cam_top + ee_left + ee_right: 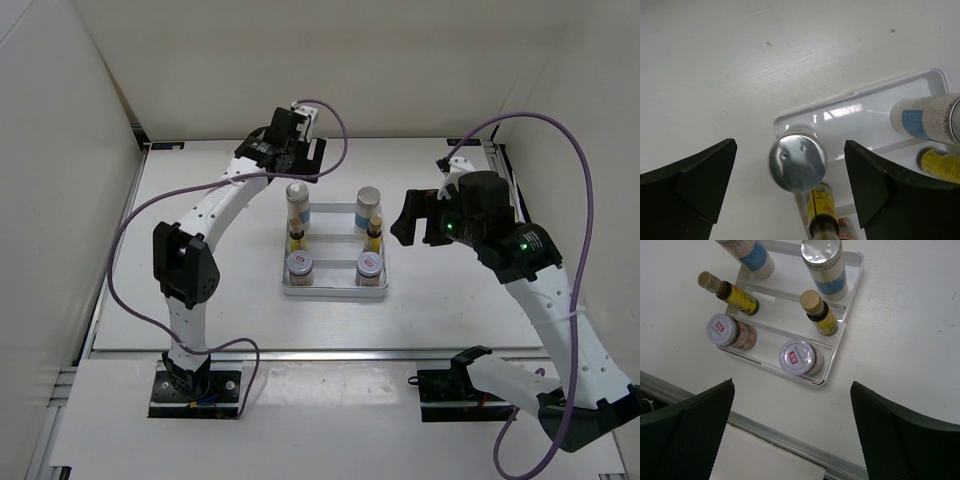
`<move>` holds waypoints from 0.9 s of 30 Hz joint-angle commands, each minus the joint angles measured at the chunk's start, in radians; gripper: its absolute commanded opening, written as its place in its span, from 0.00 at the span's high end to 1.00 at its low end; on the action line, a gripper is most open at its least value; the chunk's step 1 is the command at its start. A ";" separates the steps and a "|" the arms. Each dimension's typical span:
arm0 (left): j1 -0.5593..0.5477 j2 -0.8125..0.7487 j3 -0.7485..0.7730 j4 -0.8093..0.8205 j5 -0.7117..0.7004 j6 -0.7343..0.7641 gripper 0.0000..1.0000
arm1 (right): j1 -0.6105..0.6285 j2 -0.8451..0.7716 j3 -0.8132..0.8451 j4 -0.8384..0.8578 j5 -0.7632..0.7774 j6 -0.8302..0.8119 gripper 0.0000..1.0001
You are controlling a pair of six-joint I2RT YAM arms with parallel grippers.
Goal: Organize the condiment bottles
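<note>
All six condiment bottles stand in the grey tray. Two tall white bottles are in the far row, two slim amber bottles in the middle row, two silver-lidded jars in the near row. My left gripper is open and empty, above and just behind the left white bottle, whose silver cap shows between its fingers. My right gripper is open and empty, raised to the right of the tray. The right wrist view shows the tray rim and all bottles.
White walls enclose the table on the left, back and right. A metal rail runs along the table's near edge, between the tray and the arm bases. Purple cables loop above both arms.
</note>
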 commanded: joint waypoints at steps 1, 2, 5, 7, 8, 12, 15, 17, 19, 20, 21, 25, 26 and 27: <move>-0.004 -0.141 0.134 -0.023 -0.119 0.035 0.00 | 0.003 -0.023 0.023 -0.011 0.043 0.020 0.00; 0.006 -0.170 0.151 -0.038 -0.119 0.035 0.00 | 0.003 -0.023 0.023 -0.023 0.066 0.021 0.00; 0.066 -0.303 0.132 -0.100 -0.081 -0.031 0.00 | 0.003 0.012 0.050 -0.067 0.143 0.040 0.00; 0.091 -0.441 -0.025 -0.100 -0.068 -0.054 0.00 | 0.003 0.058 0.073 -0.132 0.161 0.040 0.00; 0.100 -0.492 -0.098 -0.100 -0.077 -0.054 0.00 | 0.003 0.071 0.086 -0.150 0.175 0.040 0.00; 0.100 -0.795 -0.516 0.041 -0.137 -0.066 0.00 | 0.003 0.060 0.041 -0.126 0.175 0.031 0.00; 0.109 -0.949 -0.819 0.150 -0.149 -0.066 0.00 | 0.003 0.029 -0.026 -0.083 0.155 0.022 0.00; 0.109 -1.107 -0.995 0.184 -0.159 -0.077 0.00 | 0.003 0.029 -0.048 -0.083 0.171 0.022 0.00; 0.109 -1.266 -1.089 0.231 -0.159 -0.086 0.00 | 0.003 0.020 -0.080 -0.083 0.212 0.022 0.00; 0.109 -1.320 -1.184 0.253 -0.159 -0.076 0.00 | 0.003 0.010 -0.091 -0.083 0.212 0.013 0.00; 0.089 -1.375 -1.213 0.315 -0.159 -0.050 0.00 | 0.003 -0.004 -0.103 -0.072 0.226 0.013 0.00; 0.051 -1.605 -1.361 0.498 -0.286 -0.042 0.00 | 0.003 -0.035 -0.149 -0.063 0.266 0.004 0.00; 0.051 -1.657 -1.394 0.513 -0.266 0.004 0.00 | 0.003 -0.061 -0.160 -0.063 0.278 0.004 0.00; 0.051 -1.672 -1.404 0.514 -0.275 0.004 0.00 | 0.003 -0.072 -0.160 -0.063 0.299 -0.012 0.00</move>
